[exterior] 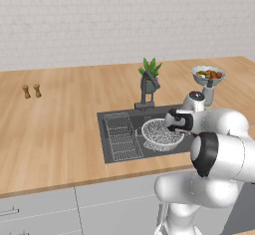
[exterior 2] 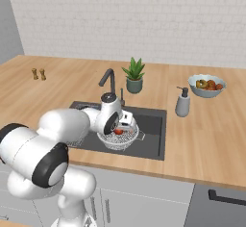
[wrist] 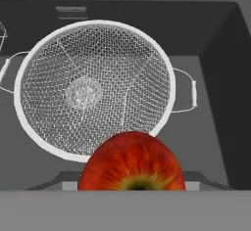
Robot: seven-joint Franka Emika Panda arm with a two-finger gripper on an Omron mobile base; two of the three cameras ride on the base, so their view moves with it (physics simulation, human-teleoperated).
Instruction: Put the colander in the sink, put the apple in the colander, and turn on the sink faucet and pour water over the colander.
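Colander sits upright on the floor of the sink, mesh bowl empty, side handles out to either side; the drain shows through the mesh at its middle. In the left base view the colander is in the right half of the basin, just beside a rectangular wire rack filling the left half.

Apple is up close at the bottom of the hand view, red with a yellow-green patch, over the near rim of the colander and above it, not inside. In the right base view the apple is a small red spot at the end of the tool, over the colander. Tool is pinching the apple; fingertips show at either side of the fruit.

Sink faucet stands at the back edge of the sink, arched spout toward the basin, no water visible. Potted plant just beside the faucet, soap dispenser right of the sink, fruit bowl further right on the desk. Two small brown shakers close together on the left.
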